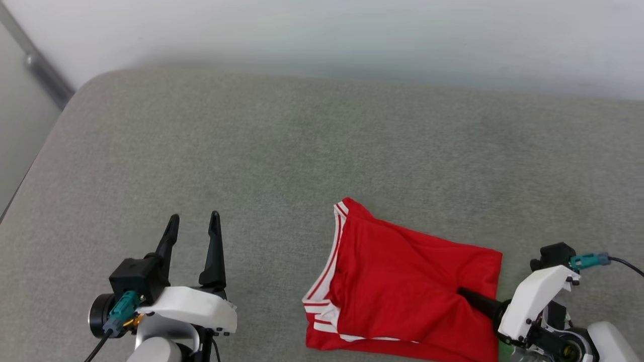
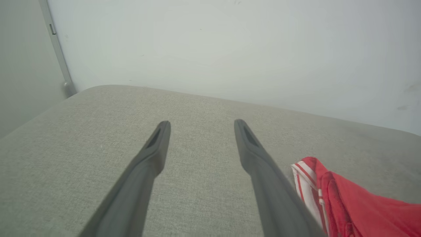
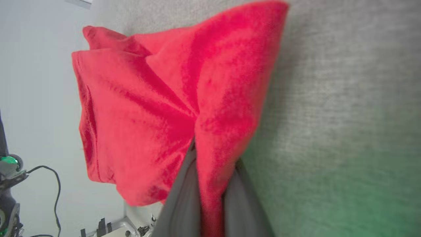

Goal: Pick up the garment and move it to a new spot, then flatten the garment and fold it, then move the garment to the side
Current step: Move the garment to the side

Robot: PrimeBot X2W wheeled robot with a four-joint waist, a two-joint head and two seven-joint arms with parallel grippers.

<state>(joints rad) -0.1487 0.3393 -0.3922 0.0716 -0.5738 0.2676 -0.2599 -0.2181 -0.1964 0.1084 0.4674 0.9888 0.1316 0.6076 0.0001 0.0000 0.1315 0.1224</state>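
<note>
On the grey cushion (image 1: 251,151), folded red garment (image 1: 402,286) (white striped trim along its left edge), right gripper (image 1: 473,299) at the garment's right edge, pinching a fold of its cloth, left gripper (image 1: 194,221) well left of the garment, fingers spread

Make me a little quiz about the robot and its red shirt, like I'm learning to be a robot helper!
1. True or false: the left gripper is open, with nothing between its fingers.
2. Which gripper pinches the red shirt? A. left B. right C. both
3. Fill in: the shirt rests on a grey cushion, and its striped trim is red and ____.
Key: 1 true; 2 B, the right gripper is shut on a fold of it; 3 white.
</note>
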